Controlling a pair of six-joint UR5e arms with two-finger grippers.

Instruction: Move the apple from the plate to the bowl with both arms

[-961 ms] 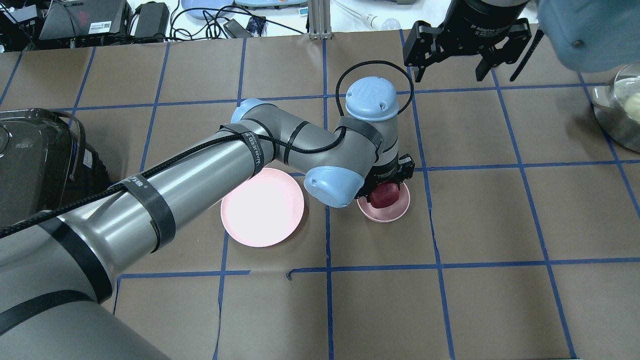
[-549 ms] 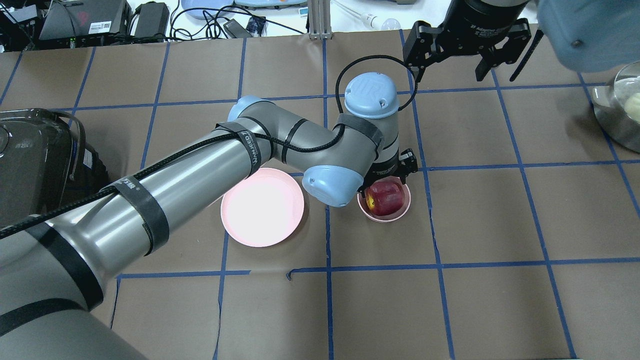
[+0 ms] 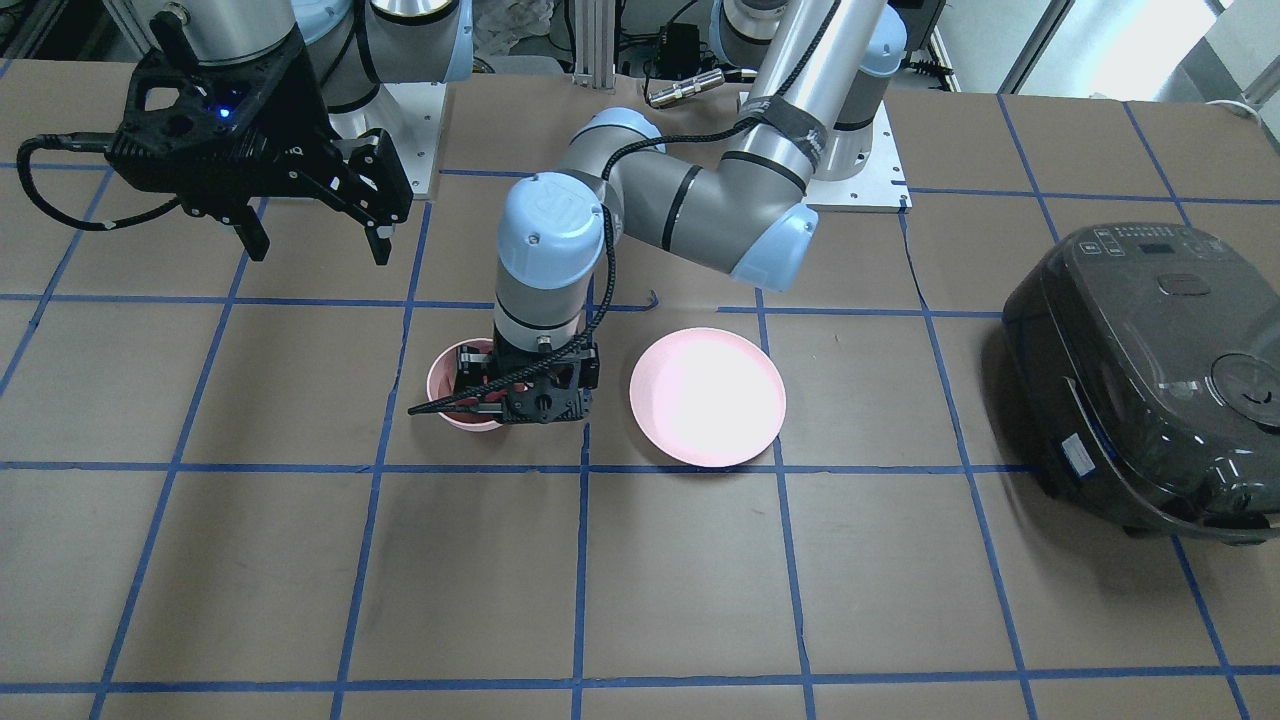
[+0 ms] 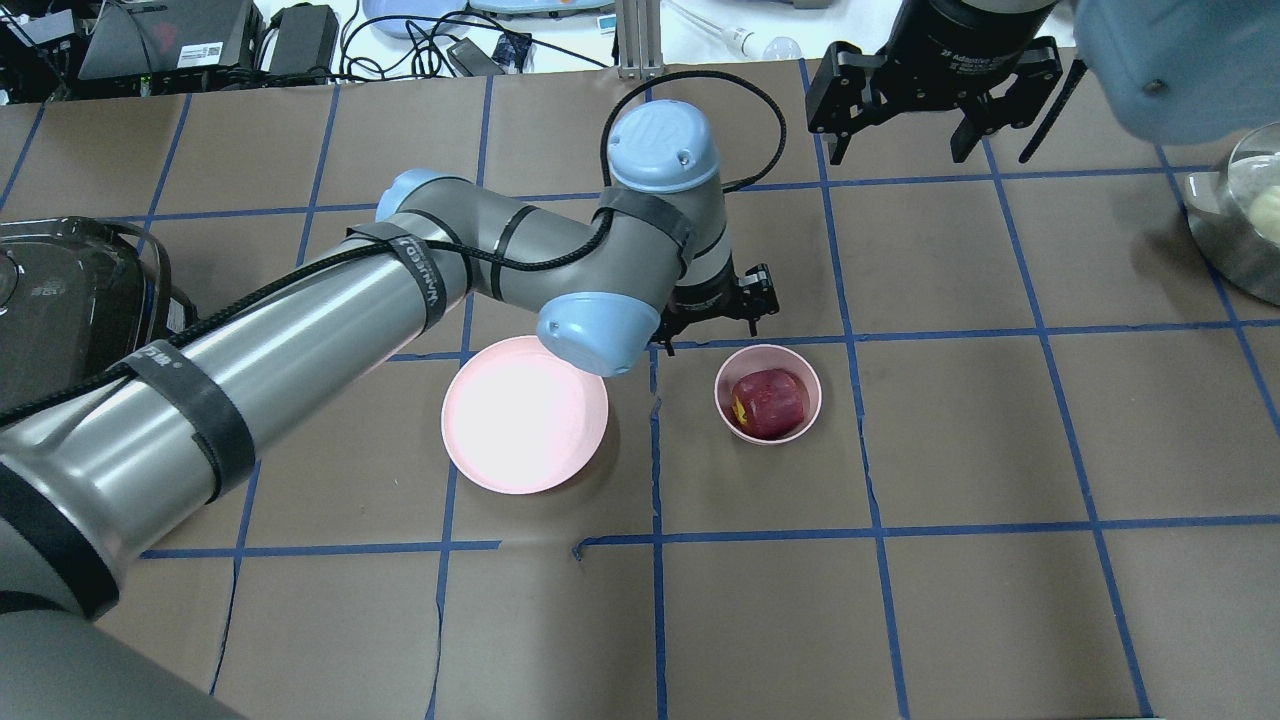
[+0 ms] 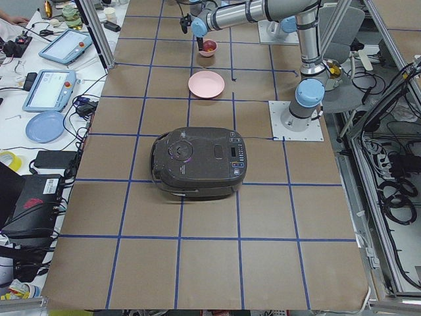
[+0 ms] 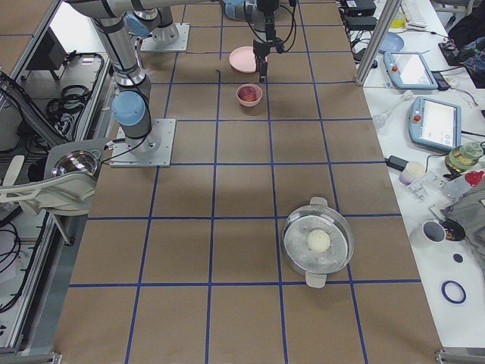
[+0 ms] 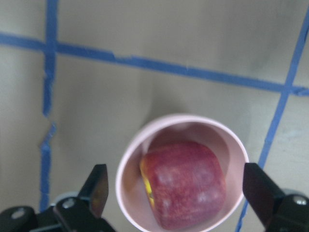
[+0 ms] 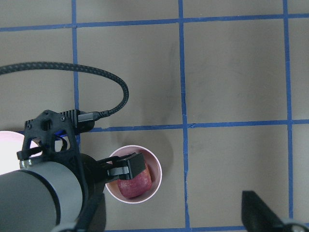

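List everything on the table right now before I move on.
apple: one, dark red with a yellow patch, inside the bowl
bowl: one, pale pink, mid-table, beside the plate
plate: one, pale pink, bare, on the robot's left of the bowl
rice cooker: one, dark grey, toward the table's left end
lidded pot: one, metal, toward the right end, pale round knob on the lid
left gripper: one, black, open, close by the bowl
right gripper: one, black, open, raised away from the bowl
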